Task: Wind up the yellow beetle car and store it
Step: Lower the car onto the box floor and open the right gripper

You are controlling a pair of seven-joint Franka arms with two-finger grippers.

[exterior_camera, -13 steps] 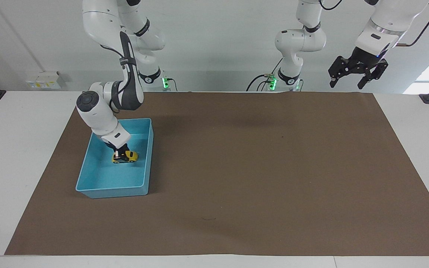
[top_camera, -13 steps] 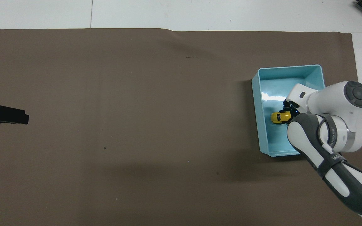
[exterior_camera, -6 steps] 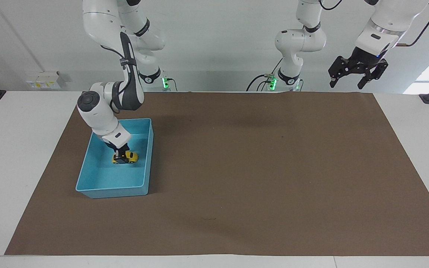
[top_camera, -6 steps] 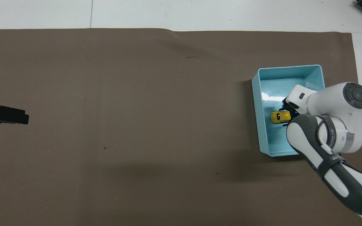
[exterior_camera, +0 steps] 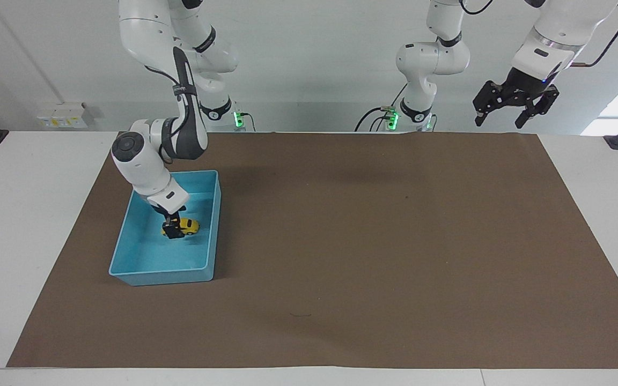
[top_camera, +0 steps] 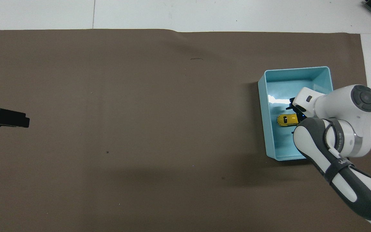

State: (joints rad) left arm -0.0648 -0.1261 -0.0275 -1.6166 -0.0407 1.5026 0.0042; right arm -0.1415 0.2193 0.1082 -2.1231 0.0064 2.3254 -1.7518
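Observation:
The yellow beetle car [exterior_camera: 189, 225] [top_camera: 284, 120] rests on the floor of the blue bin [exterior_camera: 163, 276] [top_camera: 262, 112], at the right arm's end of the table. My right gripper [exterior_camera: 173, 229] [top_camera: 292, 118] reaches down into the bin and is open, one finger on each side of the car's end, no longer pinching it. The right wrist hides part of the car in the overhead view. High over the table's edge at the left arm's end, my left gripper [exterior_camera: 515, 105] [top_camera: 6, 118] waits open and holds nothing.
A brown mat [exterior_camera: 373, 252] [top_camera: 140, 129] covers most of the white table [exterior_camera: 24, 214]. The right arm's elbow [top_camera: 340, 141] hangs over the bin's corner nearest the robots.
The right gripper's fingers have spread apart and let go of the car, which now lies on the bin floor. The right wrist has risen slightly. The left arm has barely moved.

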